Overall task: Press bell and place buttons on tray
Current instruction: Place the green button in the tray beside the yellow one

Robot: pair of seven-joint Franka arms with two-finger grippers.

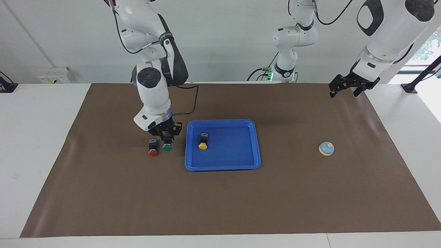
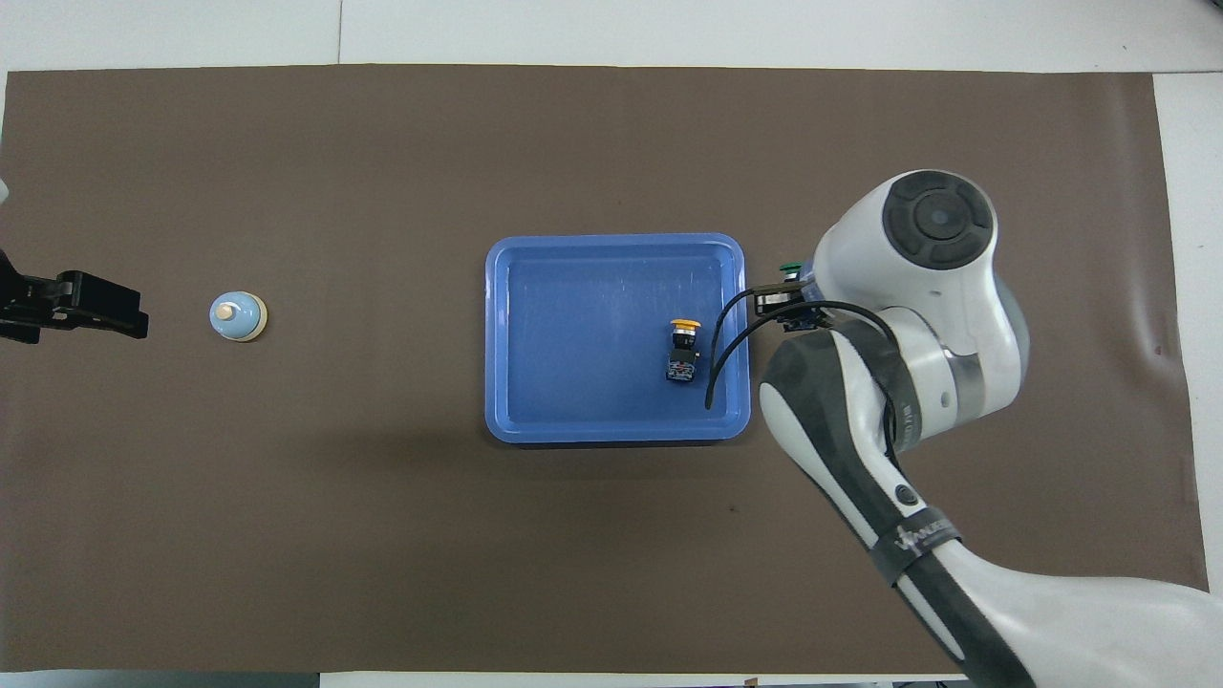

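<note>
Facing view: right claw (image 1: 166, 135) pinching green button (image 1: 167, 147), carrying it above worktop between red button (image 1: 153, 152) and tray (image 1: 222, 167), tray lying toward left arm's end. Left claw (image 1: 347, 85) spread, waiting.

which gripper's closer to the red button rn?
Right. The right gripper, shut on the green button, is just beside the red button, between it and the tray. The left gripper waits at the left arm's end of the table.
</note>
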